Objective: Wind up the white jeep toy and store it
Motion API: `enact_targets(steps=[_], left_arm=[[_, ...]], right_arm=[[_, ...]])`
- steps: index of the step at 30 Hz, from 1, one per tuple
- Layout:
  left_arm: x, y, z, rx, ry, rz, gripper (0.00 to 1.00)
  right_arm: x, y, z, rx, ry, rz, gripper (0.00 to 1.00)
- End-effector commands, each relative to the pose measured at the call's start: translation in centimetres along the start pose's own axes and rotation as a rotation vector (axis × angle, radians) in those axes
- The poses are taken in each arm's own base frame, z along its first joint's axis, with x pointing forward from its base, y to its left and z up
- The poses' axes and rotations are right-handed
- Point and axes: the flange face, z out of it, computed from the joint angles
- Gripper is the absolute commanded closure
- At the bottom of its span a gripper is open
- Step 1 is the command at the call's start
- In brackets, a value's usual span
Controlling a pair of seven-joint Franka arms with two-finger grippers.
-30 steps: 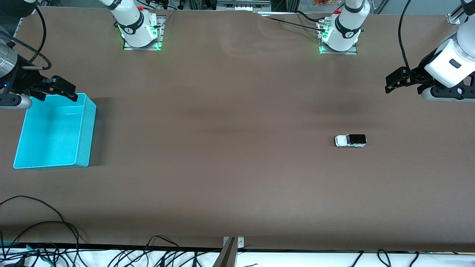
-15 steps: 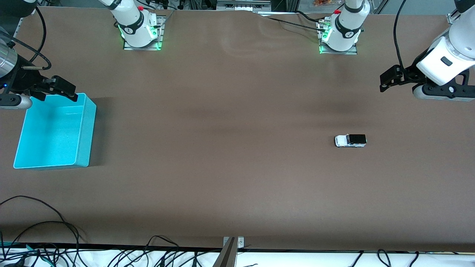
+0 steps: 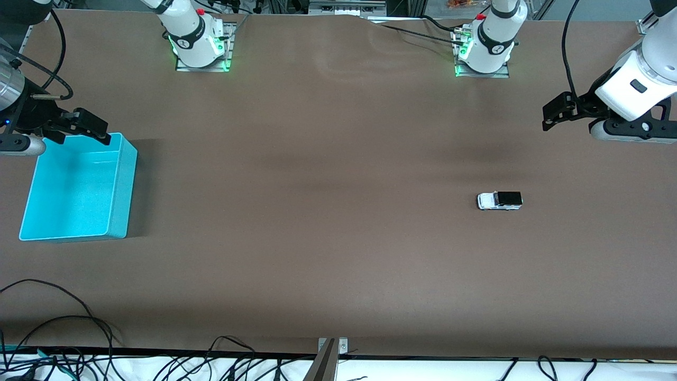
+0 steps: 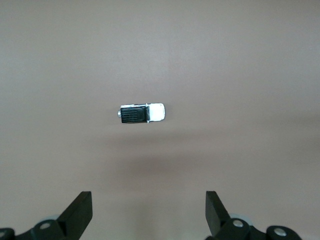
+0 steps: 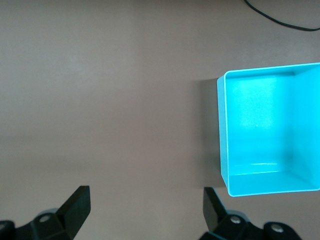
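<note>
The white jeep toy point(image 3: 500, 200), with a black roof, stands on the brown table toward the left arm's end. It also shows in the left wrist view point(image 4: 142, 113). My left gripper point(image 3: 550, 116) hangs open and empty in the air over the table near that end, apart from the jeep; its fingers stand wide apart in its wrist view point(image 4: 148, 212). The cyan bin point(image 3: 121, 185) sits empty at the right arm's end, and also shows in the right wrist view point(image 5: 222, 135). My right gripper point(image 3: 103, 133) is open and empty high over the bare table beside the bin, on the side toward the table's middle.
The two arm bases point(image 3: 198, 39) point(image 3: 484, 45) stand along the table's edge farthest from the front camera. Loose black cables point(image 3: 63, 328) lie along the nearest edge, with a metal bracket point(image 3: 330, 352) at its middle. A black cable point(image 5: 280, 20) shows in the right wrist view.
My left gripper has shifted a little toward the bases and toward the table's middle. The right gripper, the jeep and the bin have not moved.
</note>
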Motion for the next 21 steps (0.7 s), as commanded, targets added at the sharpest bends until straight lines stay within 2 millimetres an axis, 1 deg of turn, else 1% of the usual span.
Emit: enact_targets(steps=[1, 8, 15, 18, 21], left_arm=[[0.06, -0.15, -1.24, 0.018, 0.01, 0.018, 0.0], [-0.03, -0.05, -2.0, 0.009, 0.023, 0.018, 0.0], [0.12, -0.19, -1.76, 0.014, 0.019, 0.016, 0.0], [0.16, -0.75, -1.7, 0.01, 0.017, 0.012, 0.0], [0.24, -0.74, -1.53, 0.009, 0.012, 0.017, 0.0]], right_arm=[[0.21, 0.12, -0.59, 0.017, -0.005, -0.003, 0.0], [0.21, 0.12, -0.59, 0.017, -0.005, -0.003, 0.0], [0.21, 0.12, -0.59, 0.017, -0.005, -0.003, 0.0], [0.21, 0.12, -0.59, 0.017, -0.005, -0.003, 0.0], [0.21, 0.12, -0.59, 0.017, -0.005, -0.003, 0.0]])
